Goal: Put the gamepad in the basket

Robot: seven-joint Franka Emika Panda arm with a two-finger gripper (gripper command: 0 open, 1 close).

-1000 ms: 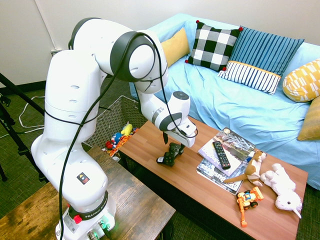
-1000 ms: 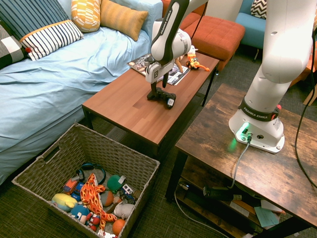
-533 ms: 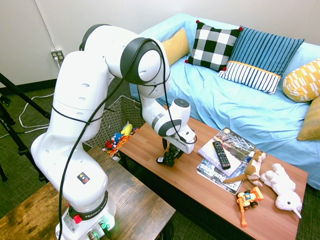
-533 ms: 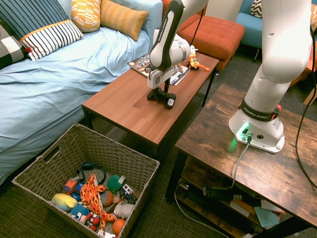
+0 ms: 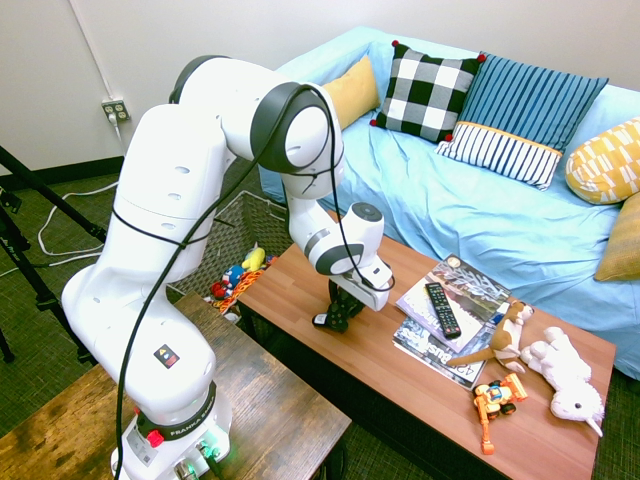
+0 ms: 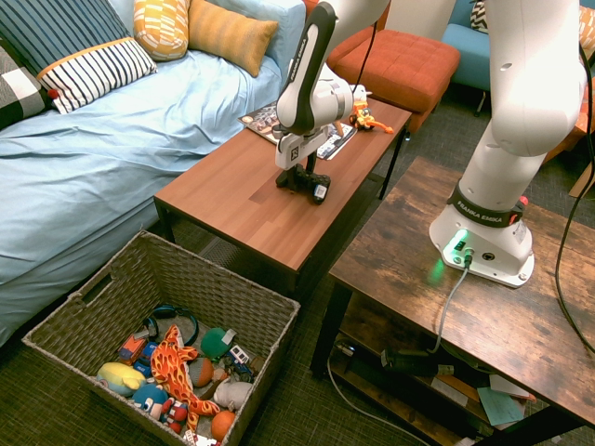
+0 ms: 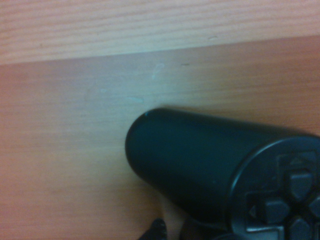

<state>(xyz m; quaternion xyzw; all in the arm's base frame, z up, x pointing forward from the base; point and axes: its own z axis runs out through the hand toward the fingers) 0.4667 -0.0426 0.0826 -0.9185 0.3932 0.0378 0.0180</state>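
Gamepad: black plastic, rounded handle, 1 cross-shaped directional pad.

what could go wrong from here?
1. Poor grip: the gripper is still above the gamepad, whose rounded handle could slip or twist as the jaws close.
2. Snag on the way: the basket sits on the floor below the coffee table, so a low carry might clip its rim.
3. Bad landing: toys already cover the basket's bottom, so the gamepad may knock them or settle tilted.
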